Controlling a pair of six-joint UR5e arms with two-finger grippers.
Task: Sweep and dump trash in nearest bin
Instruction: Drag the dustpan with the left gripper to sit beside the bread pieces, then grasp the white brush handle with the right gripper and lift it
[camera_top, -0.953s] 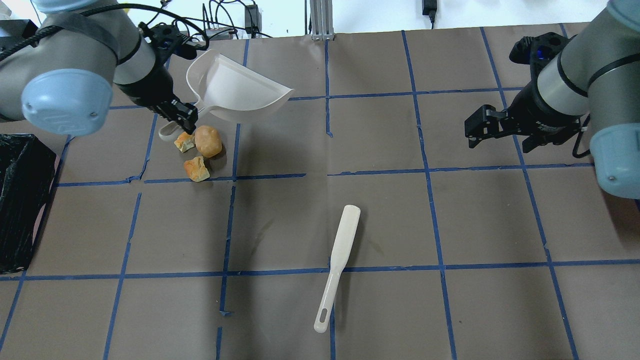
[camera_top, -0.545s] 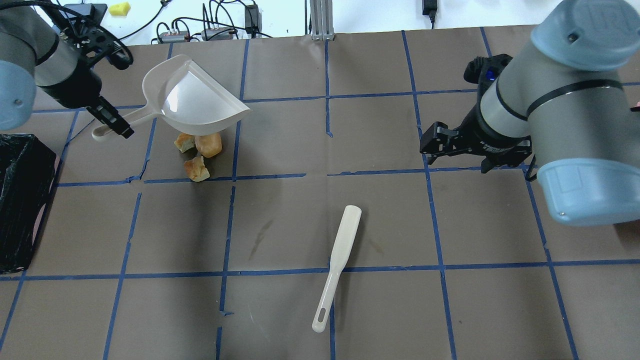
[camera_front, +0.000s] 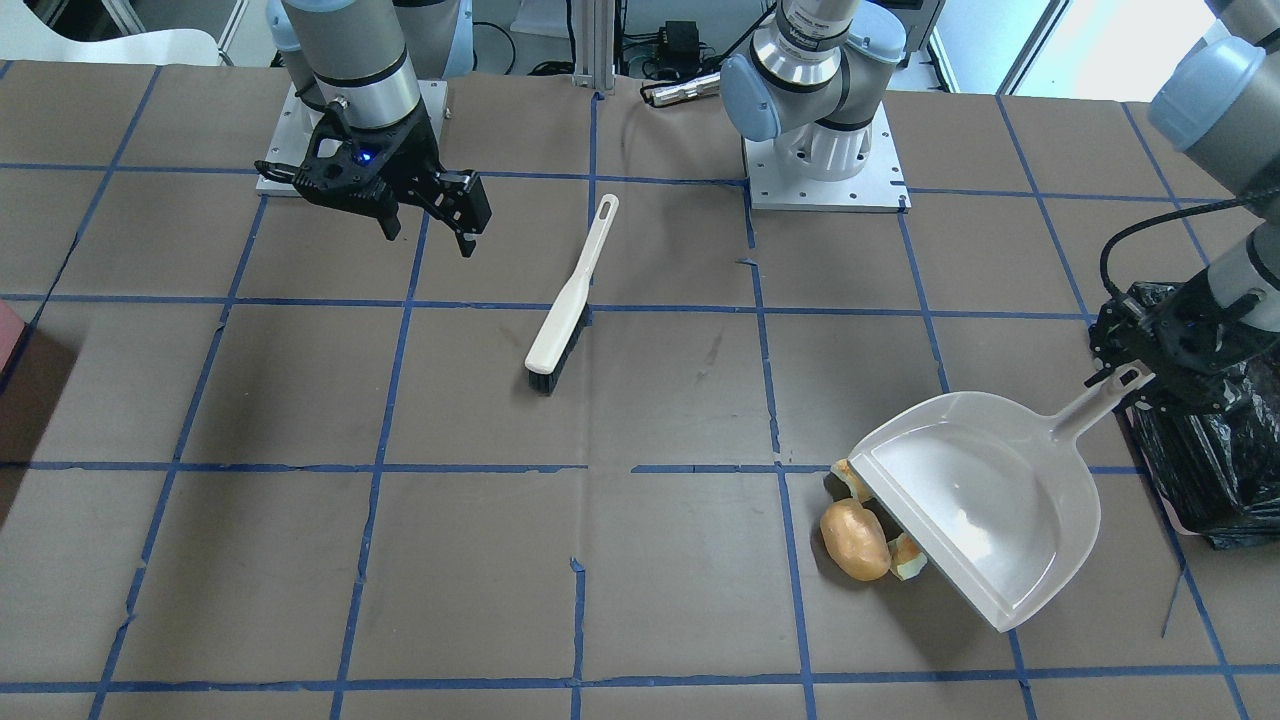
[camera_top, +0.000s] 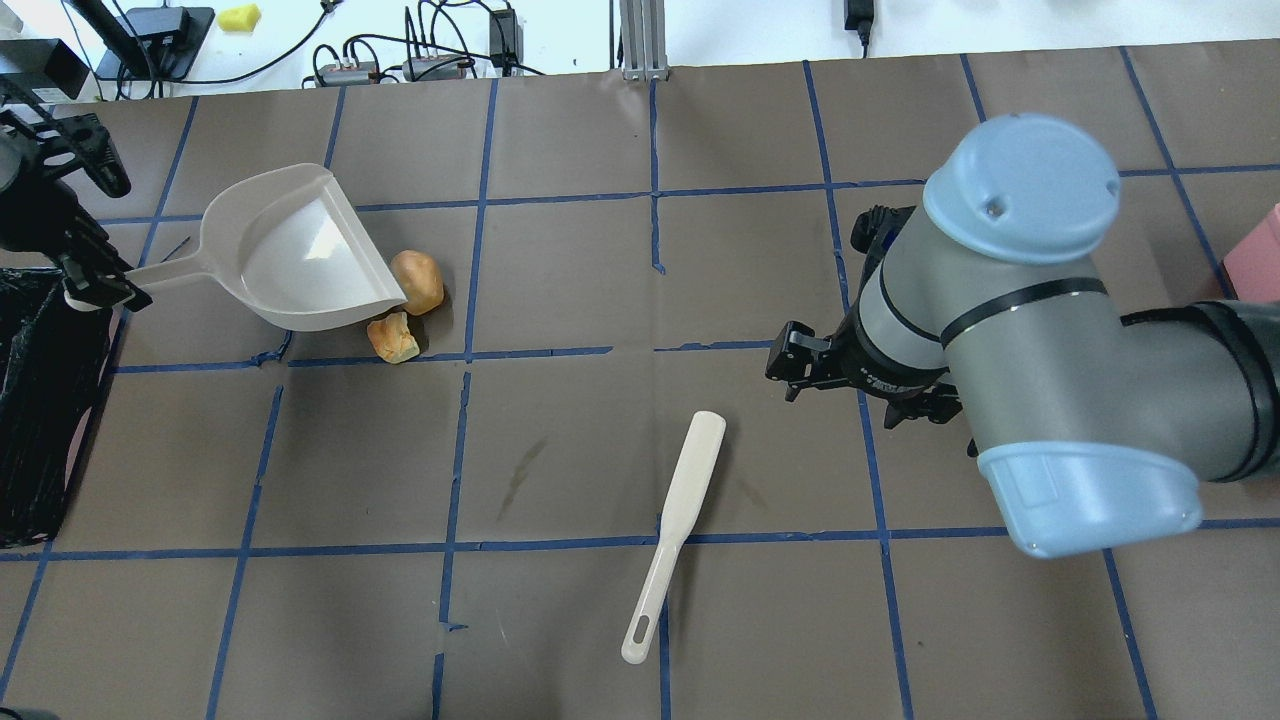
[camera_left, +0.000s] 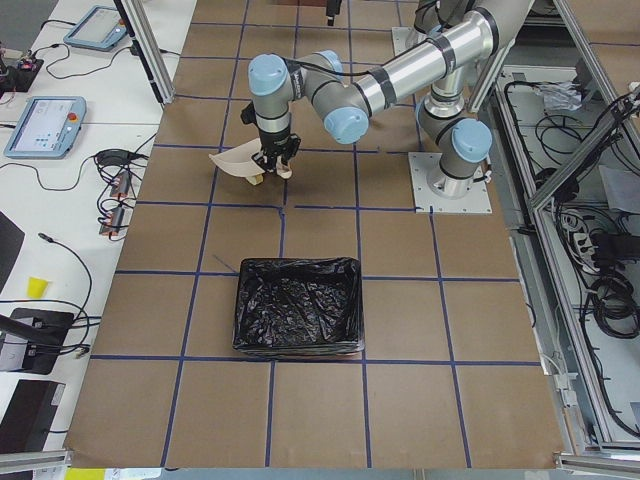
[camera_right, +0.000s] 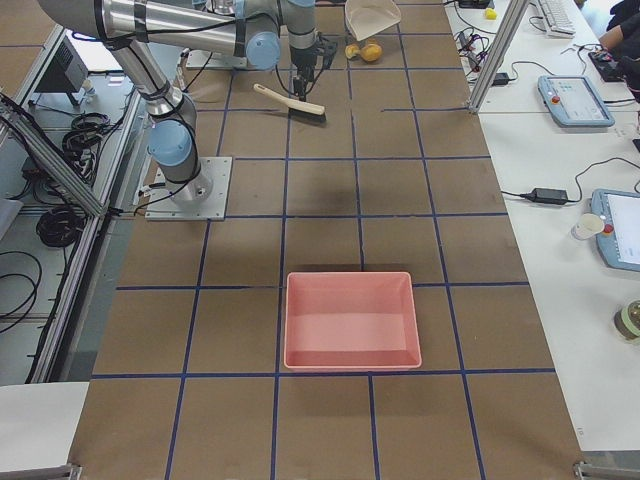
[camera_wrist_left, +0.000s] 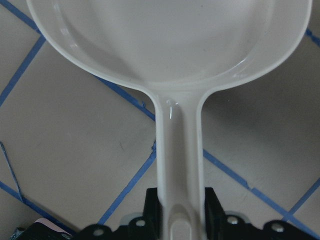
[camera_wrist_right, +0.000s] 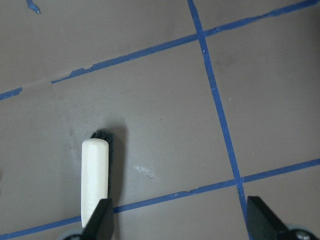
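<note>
brown paper marked with a blue tape grid covers the table in front of you. at the table's left end sits the bin, lined with a crinkled black bag and open at the top. well apart from it, at the right end, is a bare pink tub.

the white dustpan is on the left side, and the left gripper is clamped on the end of its handle, right over the bin's near edge. the pan's open lip faces right, just beside the bread – you can't tell whether it touches the paper.

the white brush lies flat near the table's middle. the right gripper hangs above the paper just right of the brush head – its fingers are spread wide with nothing between them.

the trash is on the table at the pan's lip. the oval roll is there with one torn chunk just beside it, and another chunk is half hidden behind the pan's edge.
</note>
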